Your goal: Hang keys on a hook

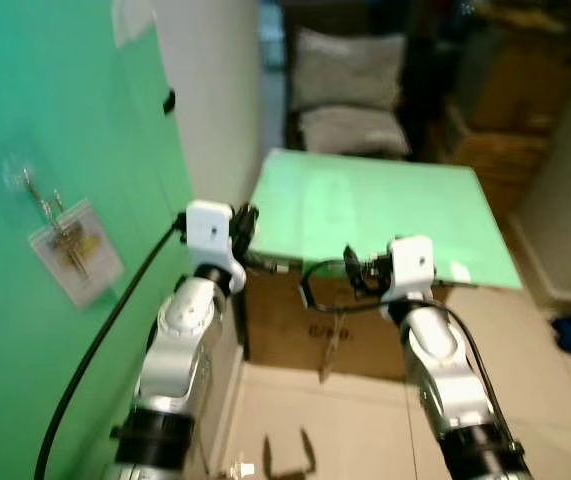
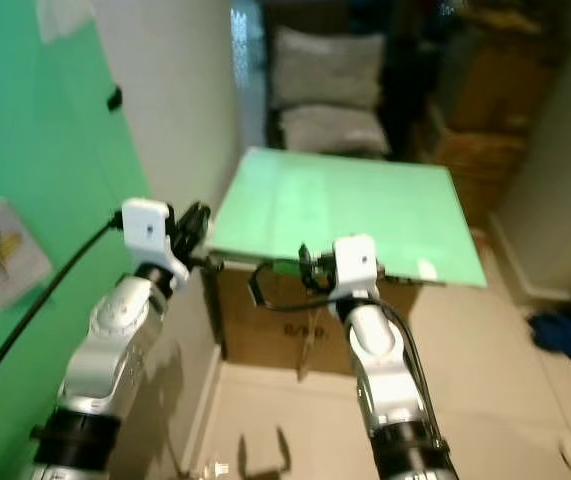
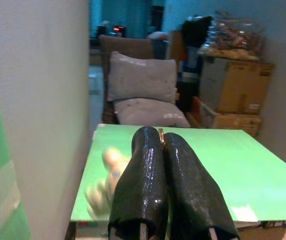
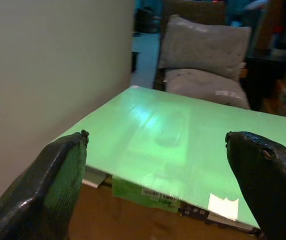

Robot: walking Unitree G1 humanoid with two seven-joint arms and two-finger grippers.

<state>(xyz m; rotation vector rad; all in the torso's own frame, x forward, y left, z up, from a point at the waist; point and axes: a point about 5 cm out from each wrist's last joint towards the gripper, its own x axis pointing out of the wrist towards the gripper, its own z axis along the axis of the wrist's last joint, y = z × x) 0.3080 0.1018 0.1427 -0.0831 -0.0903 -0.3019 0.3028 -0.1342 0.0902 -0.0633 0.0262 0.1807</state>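
Left pincer (image 1: 246, 222) is hovering near the green wall (image 1: 65, 330), while keys (image 1: 63, 235) are already hanging on the hook (image 1: 25, 180) there. Its fingers (image 3: 148, 180) are pressing together, probably to hold a keyring. Right pincer (image 4: 158, 185) is gaping wide above the green counter (image 4: 183, 135), seemingly idle.

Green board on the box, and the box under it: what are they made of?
The green board looks like a smooth, slightly glossy sheet, perhaps plastic or coated foam board: it shows soft reflections and a thin edge. The box beneath looks like plain brown cardboard, matte, with printed marks on its side.
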